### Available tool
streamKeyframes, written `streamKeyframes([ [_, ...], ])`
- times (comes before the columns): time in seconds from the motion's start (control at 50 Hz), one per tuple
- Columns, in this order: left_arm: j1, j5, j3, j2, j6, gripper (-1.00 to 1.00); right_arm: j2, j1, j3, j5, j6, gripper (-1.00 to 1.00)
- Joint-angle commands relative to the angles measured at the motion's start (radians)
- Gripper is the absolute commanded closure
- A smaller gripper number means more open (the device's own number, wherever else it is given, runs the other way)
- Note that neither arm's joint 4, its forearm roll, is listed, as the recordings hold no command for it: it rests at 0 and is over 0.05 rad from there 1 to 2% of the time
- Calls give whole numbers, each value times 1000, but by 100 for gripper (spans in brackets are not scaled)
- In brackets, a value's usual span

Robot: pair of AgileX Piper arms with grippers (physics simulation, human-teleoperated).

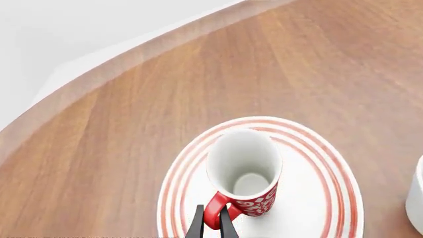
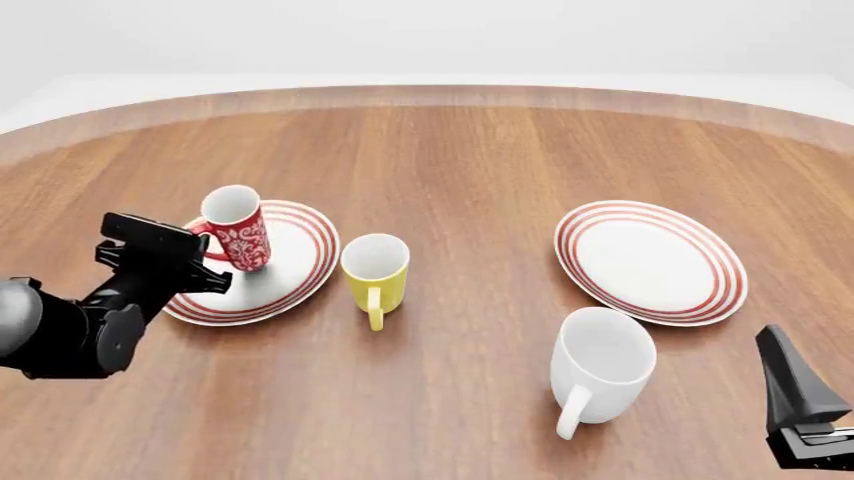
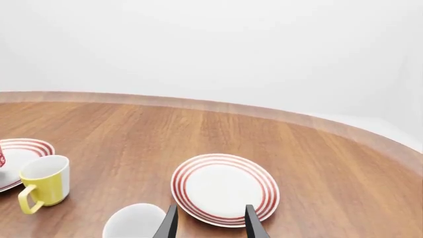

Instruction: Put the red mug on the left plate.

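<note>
1. The left claw sits at the far left, low over the near-left edge of the left plate. In the left wrist view its two dark fingers pinch the red mug's handle from either side, so it is clenched on the mug by the handle.
2. The red mug stands on the left plate, toward its left side, and leans a little in the front view. Whether its base rests flat on the plate or is just lifted off it, I cannot tell.
3. Handling, as a judgement: a ceramic mug is stiff, glazed and slippery, fairly light while empty, and it chips if knocked or dropped. The thin loop handle is the natural hold, but a tall mug gripped there can swing or twist around the fingers. It should be lowered until the base is flat before the claw lets go.
4. Just right of the plate stands a yellow mug, close enough to be bumped.
5. Farther right on the bench are a white mug and the right plate.
6. At the far right the right claw hangs well back, its fingers spread and released, holding nothing.
</note>
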Motion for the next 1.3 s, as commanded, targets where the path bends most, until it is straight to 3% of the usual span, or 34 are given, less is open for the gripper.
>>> streamKeyframes([
  [0.02, 3, -10, -5, 20, -2, 100, 0, 0, 0, -1, -2, -100],
  [0.46, 11, 8, -23, 38, -5, 100, 0, -3, 0, 1, -3, -100],
  [0.48, 10, 13, -26, 39, -6, -100, 0, -4, 0, 1, -3, -100],
  [1.3, 5, 21, -19, 35, -11, -100, 0, -7, 0, 1, -5, -100],
])
